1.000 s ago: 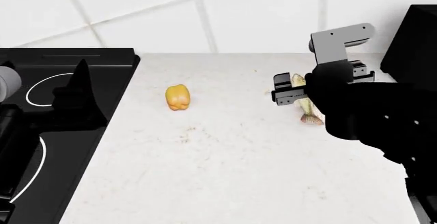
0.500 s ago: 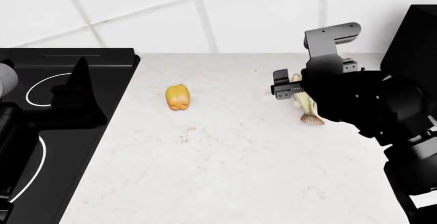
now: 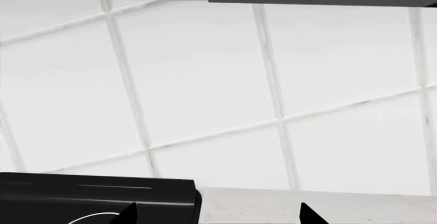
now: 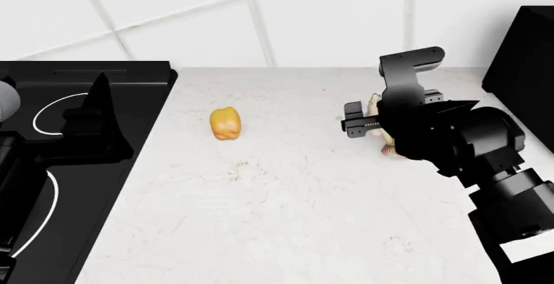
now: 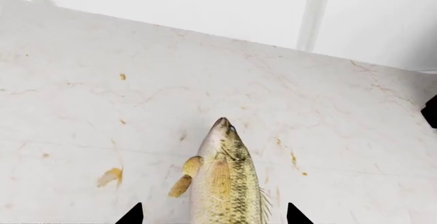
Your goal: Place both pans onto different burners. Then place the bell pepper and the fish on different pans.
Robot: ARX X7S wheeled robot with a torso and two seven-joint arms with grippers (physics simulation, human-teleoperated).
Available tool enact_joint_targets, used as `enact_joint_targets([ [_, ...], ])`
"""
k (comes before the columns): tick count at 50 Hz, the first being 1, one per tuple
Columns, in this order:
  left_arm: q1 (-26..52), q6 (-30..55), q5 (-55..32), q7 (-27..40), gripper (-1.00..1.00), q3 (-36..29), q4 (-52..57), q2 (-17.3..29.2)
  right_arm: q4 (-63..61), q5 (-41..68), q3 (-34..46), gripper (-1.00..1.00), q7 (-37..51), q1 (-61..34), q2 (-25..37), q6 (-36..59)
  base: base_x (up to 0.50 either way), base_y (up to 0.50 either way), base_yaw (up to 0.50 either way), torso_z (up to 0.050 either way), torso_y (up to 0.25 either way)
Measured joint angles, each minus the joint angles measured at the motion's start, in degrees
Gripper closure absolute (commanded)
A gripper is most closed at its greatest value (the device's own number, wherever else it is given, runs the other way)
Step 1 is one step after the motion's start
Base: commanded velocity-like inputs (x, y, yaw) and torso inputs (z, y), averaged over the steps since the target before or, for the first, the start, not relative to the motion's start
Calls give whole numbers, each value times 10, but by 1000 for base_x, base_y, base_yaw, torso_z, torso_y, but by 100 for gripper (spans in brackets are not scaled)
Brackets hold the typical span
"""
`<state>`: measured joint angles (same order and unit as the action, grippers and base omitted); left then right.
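Right gripper (image 4: 374, 120) hangs low over the fish (image 5: 223, 183), its jaws spread apart with one fingertip (image 5: 131, 215) on each side of the body, not clamped. Beneath lies the white speckled counter (image 4: 286, 200), with the black glass cooktop (image 4: 52, 167) at its left end. The fish rests near the right end; the yellow-orange bell pepper (image 4: 225, 123) sits well apart, toward the cooktop. Left gripper (image 3: 215, 215) is spread too, holding nothing.

The fish (image 5: 224, 183) shows a scaly, faintly glistening skin against a matt, pale speckled stone-like counter (image 4: 286, 213), the bell pepper (image 4: 225, 122) looks smooth and waxy, the cooktop (image 4: 52, 187) glossy black glass, the wall (image 3: 204, 81) smooth white tile.
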<state>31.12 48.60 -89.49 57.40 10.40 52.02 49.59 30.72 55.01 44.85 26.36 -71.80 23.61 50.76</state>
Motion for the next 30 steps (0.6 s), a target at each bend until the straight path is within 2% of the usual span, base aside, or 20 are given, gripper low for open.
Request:
enact_joint_targets([
  [30,-13,-4,14,-9,-100,0,-3,-3,98,-28,15,-100,-43,3,-28,-43,0,0,0,0,0],
])
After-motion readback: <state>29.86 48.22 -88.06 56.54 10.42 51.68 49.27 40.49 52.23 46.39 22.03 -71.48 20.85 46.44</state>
